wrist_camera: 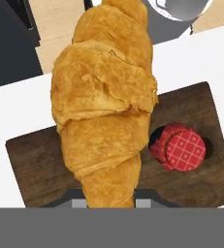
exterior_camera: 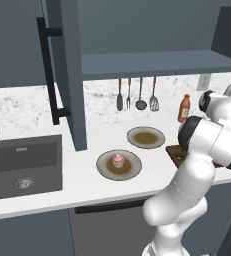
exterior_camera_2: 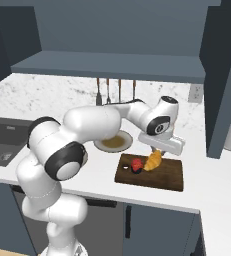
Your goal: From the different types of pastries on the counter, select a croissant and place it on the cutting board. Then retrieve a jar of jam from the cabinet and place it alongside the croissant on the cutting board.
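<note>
My gripper [exterior_camera_2: 158, 151] is shut on the golden croissant [exterior_camera_2: 154, 160], which hangs tilted over the dark wooden cutting board [exterior_camera_2: 159, 179]. Its lower end is close to the board's surface; I cannot tell if it touches. In the hand view the croissant [wrist_camera: 104, 106] runs lengthwise up the middle and hides my fingertips. The red jar of jam [exterior_camera_2: 136, 164] lies on the board just left of the croissant; the jar [wrist_camera: 181, 147] shows its checked red lid on the board [wrist_camera: 31, 164]. The cabinet door [exterior_camera: 67, 75] stands open above the counter [exterior_camera: 87, 187].
A pink-frosted cupcake [exterior_camera: 118, 160] sits on a round plate [exterior_camera: 131, 170]. A second plate [exterior_camera: 146, 137] behind it is bare. An orange-red bottle [exterior_camera: 184, 108] stands by the wall, utensils [exterior_camera: 137, 95] hang above, and the sink [exterior_camera: 22, 167] lies far left. My arm leaves most of the board [exterior_camera: 174, 152] in plain view in the right base view.
</note>
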